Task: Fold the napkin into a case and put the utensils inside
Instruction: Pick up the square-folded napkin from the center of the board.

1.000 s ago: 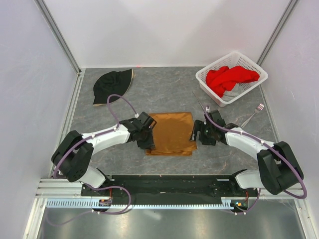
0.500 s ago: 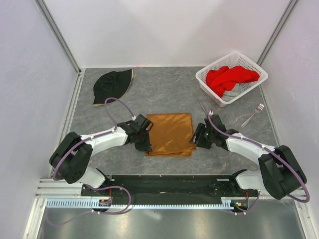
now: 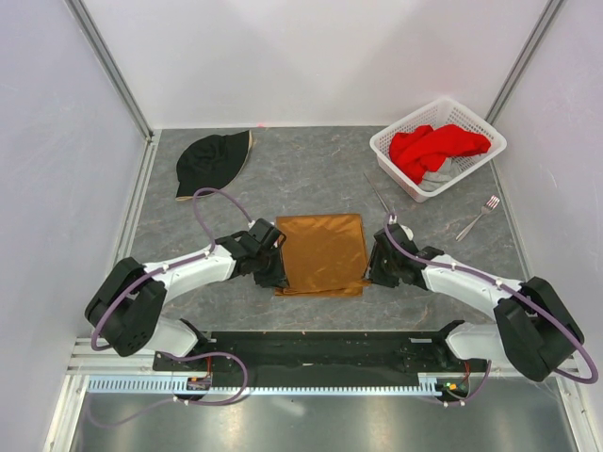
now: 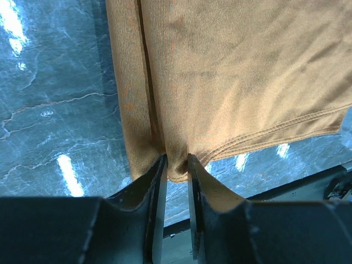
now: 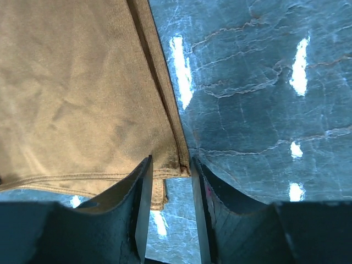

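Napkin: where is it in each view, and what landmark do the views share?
Top external: napkin mid-table, folded flat.
Left wrist: napkin fills the upper right, near corner between the jaws.
Right wrist: napkin fills the upper left, near corner between the jaws.
Shared landmark: the grey marbled table beside its stitched hem.

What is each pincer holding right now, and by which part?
Left pincer pinches the shiny orange-brown cloth napkin by its near left corner. Right pincer straddles the near right corner; grip unclear.
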{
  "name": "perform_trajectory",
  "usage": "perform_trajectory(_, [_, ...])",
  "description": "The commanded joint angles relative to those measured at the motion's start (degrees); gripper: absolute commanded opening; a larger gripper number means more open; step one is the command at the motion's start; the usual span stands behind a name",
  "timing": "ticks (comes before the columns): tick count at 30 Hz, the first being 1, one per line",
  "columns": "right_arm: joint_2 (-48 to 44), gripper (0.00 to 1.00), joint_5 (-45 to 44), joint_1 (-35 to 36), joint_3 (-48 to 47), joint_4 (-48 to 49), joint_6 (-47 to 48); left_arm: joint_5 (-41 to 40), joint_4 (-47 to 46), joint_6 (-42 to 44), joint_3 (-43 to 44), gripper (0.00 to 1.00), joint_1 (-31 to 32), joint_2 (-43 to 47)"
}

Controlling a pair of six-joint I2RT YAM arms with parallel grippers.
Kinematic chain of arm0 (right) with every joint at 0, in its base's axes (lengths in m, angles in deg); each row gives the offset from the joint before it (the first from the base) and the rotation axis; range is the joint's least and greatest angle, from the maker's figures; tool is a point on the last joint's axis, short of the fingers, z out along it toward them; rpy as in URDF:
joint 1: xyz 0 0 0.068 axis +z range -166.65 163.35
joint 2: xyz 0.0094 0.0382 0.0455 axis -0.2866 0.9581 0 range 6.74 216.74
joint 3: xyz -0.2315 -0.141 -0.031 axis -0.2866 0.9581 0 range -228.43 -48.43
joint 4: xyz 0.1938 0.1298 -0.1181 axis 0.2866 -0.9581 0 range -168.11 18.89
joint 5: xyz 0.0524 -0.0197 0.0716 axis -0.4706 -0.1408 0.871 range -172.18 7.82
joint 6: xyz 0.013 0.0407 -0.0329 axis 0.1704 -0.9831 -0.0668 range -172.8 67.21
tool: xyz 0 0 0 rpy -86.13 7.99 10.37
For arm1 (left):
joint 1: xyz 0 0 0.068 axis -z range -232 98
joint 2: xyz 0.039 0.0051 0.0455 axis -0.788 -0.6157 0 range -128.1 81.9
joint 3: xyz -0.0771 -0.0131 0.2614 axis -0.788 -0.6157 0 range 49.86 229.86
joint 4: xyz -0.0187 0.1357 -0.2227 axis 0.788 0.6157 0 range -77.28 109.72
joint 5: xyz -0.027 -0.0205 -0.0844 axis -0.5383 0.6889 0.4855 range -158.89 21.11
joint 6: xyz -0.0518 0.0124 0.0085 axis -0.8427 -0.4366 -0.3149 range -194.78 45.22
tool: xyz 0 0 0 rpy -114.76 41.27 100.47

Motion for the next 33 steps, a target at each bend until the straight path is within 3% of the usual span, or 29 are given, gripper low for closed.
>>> perform_trajectory(1, [1.89, 0.42, -4.61, 1.61, -0.62, -6.64, -0.78, 1.45, -1.84, 0.36, -0.61, 0.29, -0.26, 1.82])
perform_trajectory(5, [3.56, 0.39, -4.7, 2.23, -1.15, -6.72, -1.13, 1.98, -2.63, 0.53, -0.78, 0.29, -0.26, 1.74])
perform_trajectory(8, [4.09, 0.29, -4.7, 2.58, -0.97, -6.55, -2.09, 2.42, -2.55, 0.62, -1.05, 0.3, -0.26, 2.17])
perform_trajectory(13, [4.79, 0.22, -5.22, 2.67, -1.06, -6.64, -2.8, 2.6, -2.63, 0.53, -2.1, 0.33, -0.26, 3.4])
perform_trajectory(20, [4.88, 0.0, -4.35, 2.84, -1.23, -5.59, -1.84, 2.95, -2.02, 0.18, -2.54, 0.37, -0.35, 5.16])
perform_trajectory(28, [-1.71, 0.0, -1.97, 2.76, -2.55, -3.82, -1.66, 3.74, -2.19, 0.27, -2.28, 0.39, -1.58, 5.43])
perform_trajectory(33, [-1.1, 0.0, -2.24, 2.84, -1.76, -5.23, -1.22, 4.53, -2.55, 0.44, -2.37, 0.38, -2.28, 5.43])
